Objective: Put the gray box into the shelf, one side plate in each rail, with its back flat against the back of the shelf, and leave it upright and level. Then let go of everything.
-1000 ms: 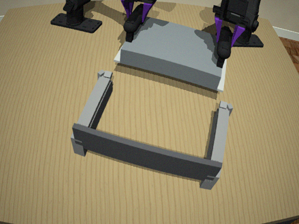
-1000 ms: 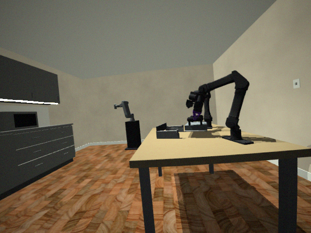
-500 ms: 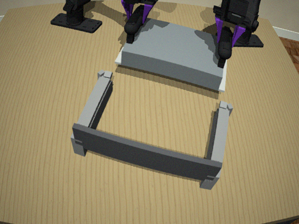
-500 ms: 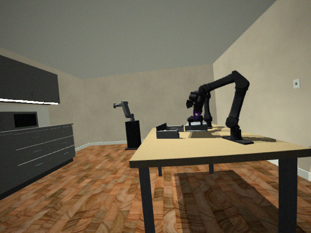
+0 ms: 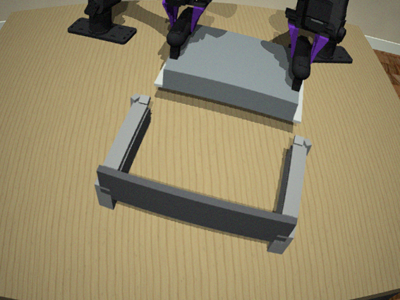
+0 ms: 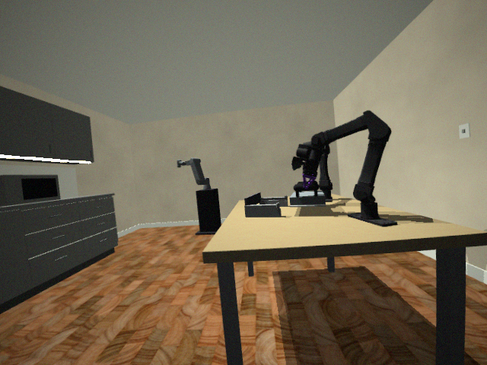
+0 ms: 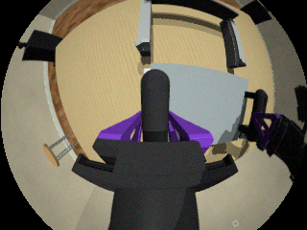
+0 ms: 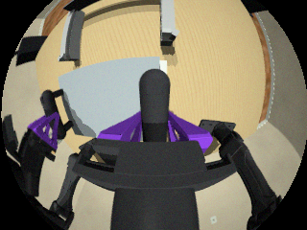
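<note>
Gray box (image 5: 234, 60) (image 6: 307, 200) (image 7: 203, 101) (image 8: 110, 96) was outside the shelf (image 5: 198, 208) (image 6: 252, 198), in front of its open end and apart from it, upright and looking roughly level. It appeared raised just above the wooden table (image 5: 43, 184) (image 6: 314, 231), with shadow beneath its front edge. The white left side plate (image 5: 298, 112) and right side plate (image 5: 158, 79) stuck out at the bottom, neither in a rail. The left gripper (image 5: 302, 58) (image 6: 308, 186) (image 7: 154, 114) had its purple fingers closed around the black left handle (image 5: 301, 68) (image 7: 155, 96) on top of the box; the right gripper (image 5: 183, 27) (image 8: 154, 114) gripped the black right handle (image 5: 178, 34) (image 8: 154, 96) at the opposite side. Ahead, the left rail (image 5: 296, 179) (image 7: 145, 21) and right rail (image 5: 126, 137) (image 8: 168, 19) ran back to the dark back panel. Farther out, a gray robot arm (image 6: 198, 171) stood on a black pedestal (image 6: 208, 210) beyond the table, and dark drawer cabinets (image 6: 58, 231) lined the opposite side.
</note>
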You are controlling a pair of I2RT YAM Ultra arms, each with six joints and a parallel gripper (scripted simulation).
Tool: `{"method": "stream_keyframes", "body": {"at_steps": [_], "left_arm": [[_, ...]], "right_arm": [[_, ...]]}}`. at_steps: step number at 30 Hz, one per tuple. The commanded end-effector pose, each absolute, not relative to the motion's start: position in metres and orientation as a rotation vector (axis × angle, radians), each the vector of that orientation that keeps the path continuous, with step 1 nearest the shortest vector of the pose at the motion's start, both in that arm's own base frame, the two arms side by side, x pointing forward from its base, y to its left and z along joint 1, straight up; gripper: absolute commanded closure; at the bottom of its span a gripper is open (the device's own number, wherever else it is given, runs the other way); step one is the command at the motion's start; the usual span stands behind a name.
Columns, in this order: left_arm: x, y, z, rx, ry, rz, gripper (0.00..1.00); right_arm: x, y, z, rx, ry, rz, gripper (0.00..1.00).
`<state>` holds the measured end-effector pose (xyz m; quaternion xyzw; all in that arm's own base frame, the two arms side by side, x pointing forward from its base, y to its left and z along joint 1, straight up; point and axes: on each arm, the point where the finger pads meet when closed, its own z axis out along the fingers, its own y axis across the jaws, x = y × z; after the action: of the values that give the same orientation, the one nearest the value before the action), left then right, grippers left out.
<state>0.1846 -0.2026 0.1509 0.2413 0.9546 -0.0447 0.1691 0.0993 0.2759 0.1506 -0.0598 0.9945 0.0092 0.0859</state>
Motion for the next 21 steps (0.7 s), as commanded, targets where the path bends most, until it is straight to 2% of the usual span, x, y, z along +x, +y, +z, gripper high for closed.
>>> {"method": "stream_keyframes", "body": {"at_steps": [1,7,9,21], "left_arm": [[0.201,-0.213,0.187,0.642,2.585,-0.219,0.84],[0.202,-0.214,0.186,0.64,2.587,-0.217,0.84],[0.207,-0.218,0.169,0.665,2.637,-0.169,0.84],[0.221,-0.223,0.18,0.659,2.598,-0.178,0.84]], "right_arm": [[0.117,0.286,0.176,-0.112,2.885,0.153,0.84],[0.118,0.286,0.176,-0.113,2.884,0.153,0.84],[0.121,0.286,0.177,-0.133,2.881,0.147,0.84],[0.136,0.288,0.175,-0.137,2.875,0.121,0.84]]}}
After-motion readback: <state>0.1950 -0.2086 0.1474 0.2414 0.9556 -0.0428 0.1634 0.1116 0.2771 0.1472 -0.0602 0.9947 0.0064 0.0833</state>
